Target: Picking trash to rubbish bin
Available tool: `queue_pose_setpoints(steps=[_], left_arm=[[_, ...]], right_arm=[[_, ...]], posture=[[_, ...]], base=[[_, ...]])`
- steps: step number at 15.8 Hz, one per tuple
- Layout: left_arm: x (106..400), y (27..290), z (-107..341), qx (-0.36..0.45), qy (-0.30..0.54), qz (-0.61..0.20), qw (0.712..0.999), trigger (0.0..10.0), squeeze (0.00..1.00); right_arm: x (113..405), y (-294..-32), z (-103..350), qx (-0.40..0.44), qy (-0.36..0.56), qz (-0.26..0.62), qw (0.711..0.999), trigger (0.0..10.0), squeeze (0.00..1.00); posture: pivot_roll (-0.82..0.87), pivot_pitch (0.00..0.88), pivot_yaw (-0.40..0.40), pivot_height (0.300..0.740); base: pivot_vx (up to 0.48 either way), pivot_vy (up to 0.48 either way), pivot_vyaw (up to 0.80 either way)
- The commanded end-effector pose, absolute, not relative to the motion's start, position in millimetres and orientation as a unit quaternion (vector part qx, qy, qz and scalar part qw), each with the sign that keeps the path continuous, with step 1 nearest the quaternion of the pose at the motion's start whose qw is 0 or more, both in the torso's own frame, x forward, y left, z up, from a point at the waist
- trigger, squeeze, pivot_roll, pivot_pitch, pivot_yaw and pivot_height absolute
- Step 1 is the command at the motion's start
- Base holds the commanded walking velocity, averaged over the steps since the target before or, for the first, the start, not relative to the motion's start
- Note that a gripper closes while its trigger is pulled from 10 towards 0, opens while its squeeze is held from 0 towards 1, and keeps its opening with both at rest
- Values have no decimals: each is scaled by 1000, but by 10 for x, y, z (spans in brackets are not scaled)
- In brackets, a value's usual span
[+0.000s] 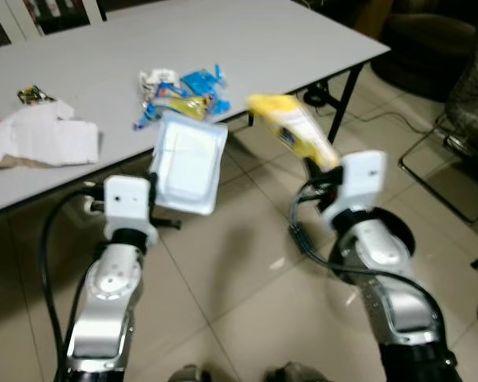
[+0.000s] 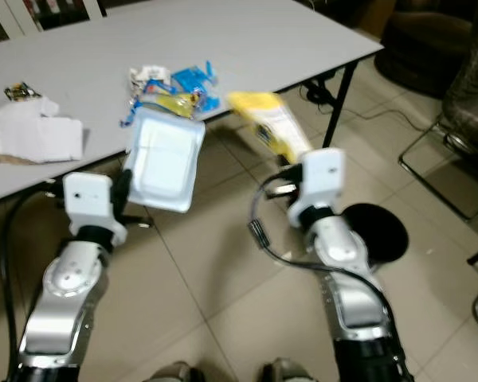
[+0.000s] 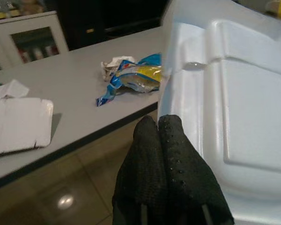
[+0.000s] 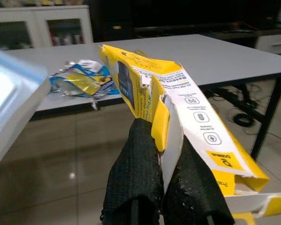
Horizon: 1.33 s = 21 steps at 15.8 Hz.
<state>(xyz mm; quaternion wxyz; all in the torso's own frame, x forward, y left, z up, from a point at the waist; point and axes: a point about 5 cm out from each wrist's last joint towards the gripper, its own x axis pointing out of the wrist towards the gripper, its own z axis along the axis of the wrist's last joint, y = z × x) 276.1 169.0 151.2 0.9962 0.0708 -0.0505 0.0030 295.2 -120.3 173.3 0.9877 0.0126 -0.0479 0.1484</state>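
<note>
While both arms are raised in front of the grey table (image 1: pixel 247 40), each has a piece of trash pinched tight. Left gripper (image 3: pixel 159 129) has its two dimpled black fingers pressed together on the rim of a white foam tray (image 1: pixel 187 165), smooth and moulded with rounded corners, held up off the floor just beyond the table's front edge. Right gripper (image 4: pixel 159 150) is clamped on a flattened yellow carton (image 4: pixel 178 112), its creased card flaps splayed and printed with small icons, held near the table's corner above the beige tiled floor (image 1: pixel 247 278). On the table, near its front edge and just behind the tray, lies a crumpled heap of blue and yellow wrappers (image 1: pixel 179 91), shiny and crinkled. Farther along the table, to the robot's left, sits a torn, flattened white cardboard box. A round black bin (image 2: pixel 374 231) stands on the floor below the right arm.
</note>
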Motion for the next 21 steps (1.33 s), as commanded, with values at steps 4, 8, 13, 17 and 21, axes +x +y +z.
queue_pose_setpoints(steps=[4, 8, 13, 17, 21], left_arm=[[2747, 1687, 1488, 67, -44, 6, 997, 10000, 0], [2748, 1697, 1471, 58, -40, 9, 998, 10000, 0], [2754, 1696, 1454, 45, -37, 9, 998, 10000, 0], [2763, 1728, 1440, 42, -31, 13, 999, 10000, 0], [2773, 1757, 1415, 33, -24, 20, 999, 10000, 0]], right_arm=[[2937, -1250, 1773, 11, -54, 144, 988, 10000, 0], [2935, -1260, 1754, 6, -46, 143, 989, 10000, 0], [2926, -1274, 1739, 3, -41, 142, 989, 10000, 0], [2926, -1276, 1731, 0, -38, 142, 989, 10000, 0], [2926, -1266, 1722, 0, -38, 144, 989, 10000, 0]], posture=[[-81, 152, 48, 740], [-89, 156, 46, 740], [-94, 160, 49, 740], [-96, 163, 49, 740], [-96, 163, 49, 740]], base=[[0, -337, 0], [0, -79, -298], [0, 0, -790], [0, 0, -788], [0, 0, -788]])
